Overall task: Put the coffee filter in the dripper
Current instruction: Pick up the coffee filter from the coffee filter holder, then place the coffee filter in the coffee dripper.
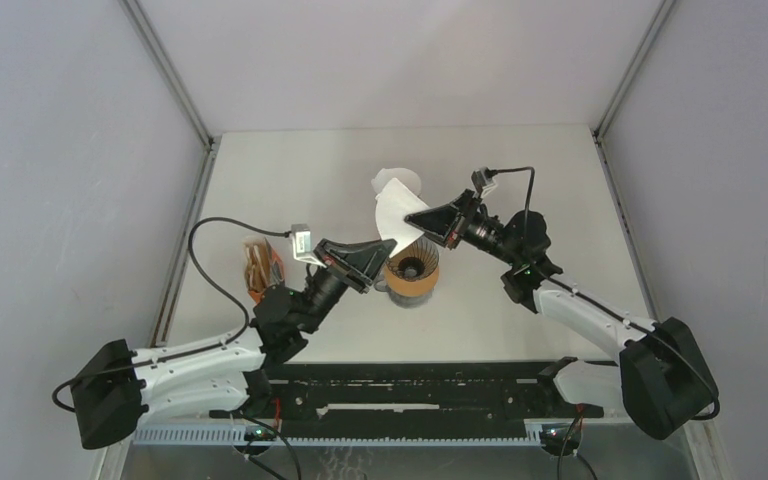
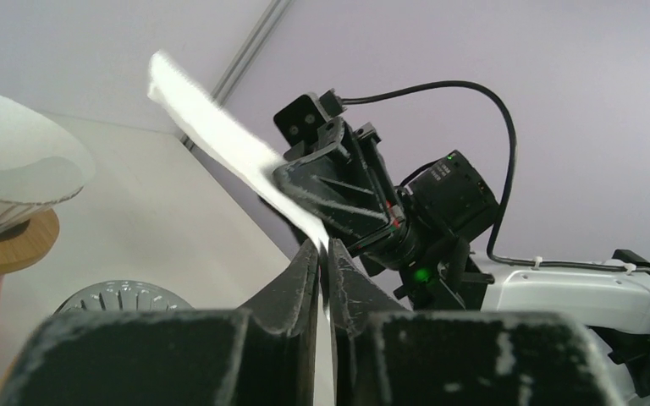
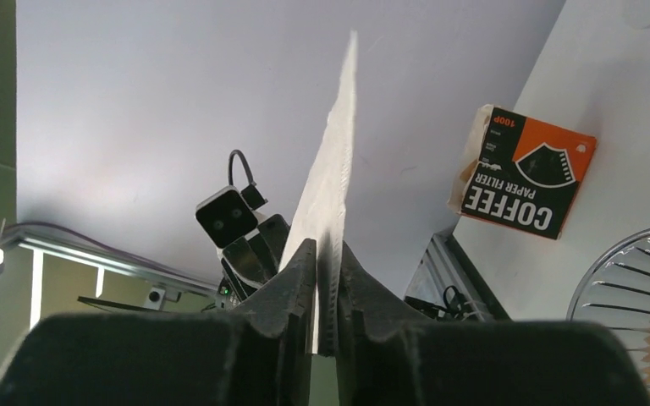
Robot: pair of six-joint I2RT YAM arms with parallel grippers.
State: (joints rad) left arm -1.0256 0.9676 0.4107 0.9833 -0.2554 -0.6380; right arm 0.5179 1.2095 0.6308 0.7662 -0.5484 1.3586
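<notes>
A flat white paper coffee filter [image 1: 392, 208] is held in the air just above and behind the dripper [image 1: 412, 271], a round orange-brown cup with a dark ribbed inside. My left gripper [image 1: 390, 252] is shut on the filter's lower edge. My right gripper [image 1: 412, 218] is shut on its right edge. In the left wrist view the filter [image 2: 212, 139] rises from my shut left gripper [image 2: 324, 249], with the ribbed dripper rim [image 2: 123, 296] low left. In the right wrist view the filter [image 3: 334, 161] stands edge-on in my shut right gripper [image 3: 326, 249], with the dripper [image 3: 635, 313] at the lower right.
An orange and black coffee filter box [image 1: 258, 265] lies left of the dripper and also shows in the right wrist view [image 3: 525, 173]. Behind the dripper stands a second white filter on a wooden-collared holder [image 1: 401, 183], seen in the left wrist view too [image 2: 8, 182].
</notes>
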